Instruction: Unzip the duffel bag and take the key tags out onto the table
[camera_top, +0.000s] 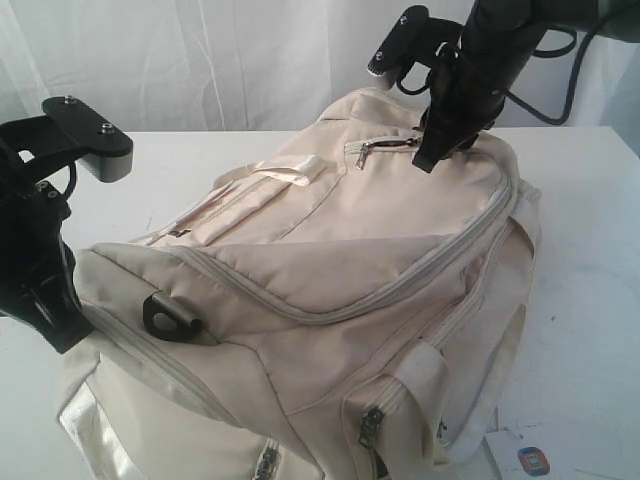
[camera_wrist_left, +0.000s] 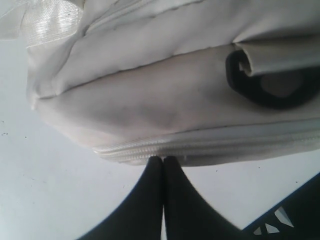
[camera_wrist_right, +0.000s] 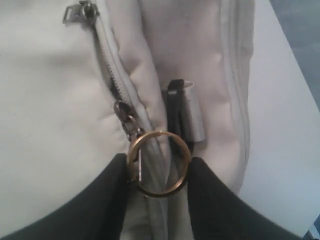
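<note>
Folds and zip seams of a large cream fabric duffel bag (camera_top: 330, 260) fill the exterior view. The bag lies on a wide white table (camera_top: 590, 280), and its near end is cut off by the picture's lower edge. The zip on the far top pocket is partly open, but the inside of the bag is hidden. A black plastic D-ring (camera_top: 168, 316) sits at the bag's left end, and a white card with a red-blue logo (camera_top: 535, 460) pokes in at the lower right corner, half out of frame. The black left arm stands upright at the left edge, with the left gripper (camera_top: 62, 325) pointing down just beside the bag's end. The right arm reaches down from the upper right, its right gripper (camera_top: 428, 155) tilted onto a small metal zip pull (camera_top: 385, 143) on the far top pocket. In the left wrist view the same D-ring (camera_wrist_left: 265, 100) is blurred and partly covered by a webbing loop. The left gripper (camera_wrist_left: 163, 161) has its two black fingers pressed flat together, tips against the zip seam along the bag's end; whether any cloth is caught between them is hard to make out. In the right wrist view the fingers of the right gripper (camera_wrist_right: 158, 161) stand apart with a brass-coloured metal ring (camera_wrist_right: 160, 193) clamped between them. The ring hangs from a dark zip slider (camera_wrist_right: 125, 117) on a zip that is partly open. A black strap in a grey sleeve (camera_wrist_right: 190, 112) lies just behind the ring.
</note>
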